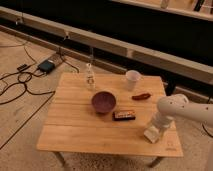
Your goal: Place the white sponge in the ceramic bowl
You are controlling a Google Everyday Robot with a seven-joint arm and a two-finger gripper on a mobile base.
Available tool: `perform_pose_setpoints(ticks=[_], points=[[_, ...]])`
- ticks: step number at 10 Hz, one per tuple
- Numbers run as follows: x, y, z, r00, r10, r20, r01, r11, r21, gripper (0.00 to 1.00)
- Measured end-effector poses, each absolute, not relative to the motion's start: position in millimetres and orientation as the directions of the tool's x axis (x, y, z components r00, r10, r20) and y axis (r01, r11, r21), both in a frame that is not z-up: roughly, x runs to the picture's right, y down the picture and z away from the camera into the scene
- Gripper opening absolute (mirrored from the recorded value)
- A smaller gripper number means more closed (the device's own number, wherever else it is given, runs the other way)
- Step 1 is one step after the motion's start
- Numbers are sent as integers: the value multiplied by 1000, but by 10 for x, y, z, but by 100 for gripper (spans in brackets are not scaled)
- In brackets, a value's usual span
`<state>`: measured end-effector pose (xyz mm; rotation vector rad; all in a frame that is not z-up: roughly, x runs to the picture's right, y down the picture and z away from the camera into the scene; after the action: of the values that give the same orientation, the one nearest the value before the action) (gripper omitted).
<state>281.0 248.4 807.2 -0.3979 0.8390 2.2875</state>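
Note:
The ceramic bowl (104, 101), dark maroon, round and shallow, stands near the middle of the wooden table (75, 125). My gripper (152, 134) hangs from the white arm that reaches in from the right. It is low over the table's front right part, well to the right of the bowl and in front of it. A pale blocky shape shows at the gripper's tip against the tabletop. I cannot tell whether that shape is the white sponge or part of the gripper. No other sponge shows on the table.
A white cup (132, 79) stands at the back right and a small red object (141, 96) lies in front of it. A flat black rectangular object (124, 115) lies between the bowl and the gripper. A clear bottle (90, 77) stands at the back. Cables and a box (46, 65) lie on the floor to the left.

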Motion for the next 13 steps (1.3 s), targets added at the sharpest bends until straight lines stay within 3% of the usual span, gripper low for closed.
perform_pose_setpoints(ticks=[6,13], points=[[2700,2236,7988,-702,531,-475,-711,-569,413,0],[1872,1179,7672,-550,680,-485,-834,-475,280,0]])
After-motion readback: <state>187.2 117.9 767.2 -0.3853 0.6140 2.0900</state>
